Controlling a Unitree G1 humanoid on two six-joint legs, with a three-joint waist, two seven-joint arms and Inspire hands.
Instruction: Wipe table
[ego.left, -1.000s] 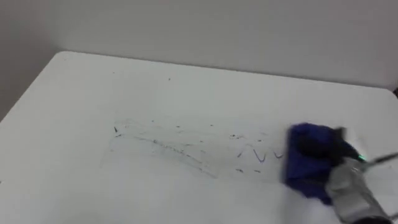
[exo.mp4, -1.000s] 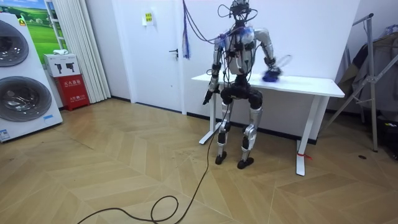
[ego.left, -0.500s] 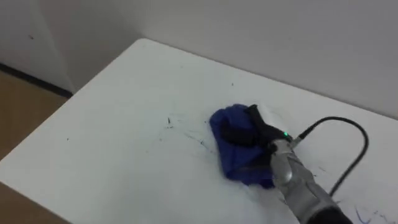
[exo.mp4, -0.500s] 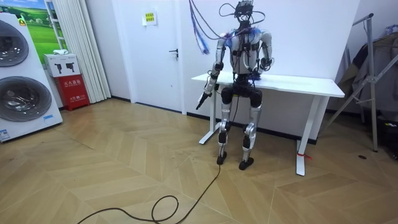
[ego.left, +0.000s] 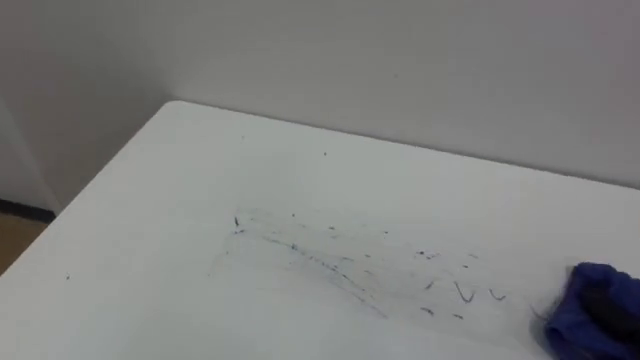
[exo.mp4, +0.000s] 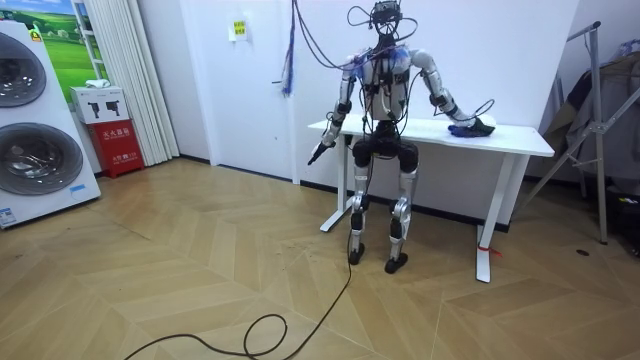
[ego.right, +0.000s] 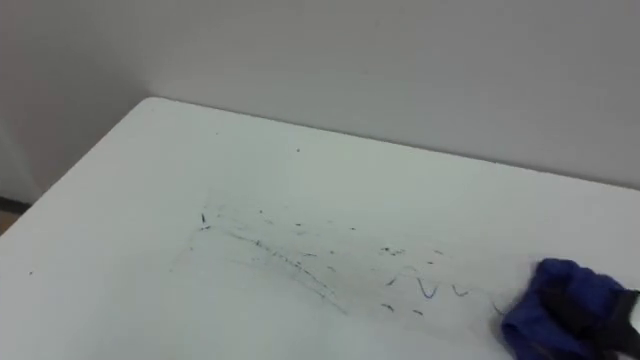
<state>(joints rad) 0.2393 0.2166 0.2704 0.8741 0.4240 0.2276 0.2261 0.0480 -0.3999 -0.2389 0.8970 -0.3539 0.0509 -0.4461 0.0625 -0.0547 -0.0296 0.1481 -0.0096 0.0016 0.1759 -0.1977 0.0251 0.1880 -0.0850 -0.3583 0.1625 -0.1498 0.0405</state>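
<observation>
Marked white table — herringbone wood floor

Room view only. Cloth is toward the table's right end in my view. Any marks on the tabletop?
Observer: Yes. The left eye view shows a band of thin dark scribbles across the middle of the table.
Operator: Cloth over them?
Observer: Mostly not. The blue cloth sits at the band's right end, and blue squiggles lie bare just left of it.
Operator: Where does the band start?
Observer: At a small dark dot on its left end.
</observation>
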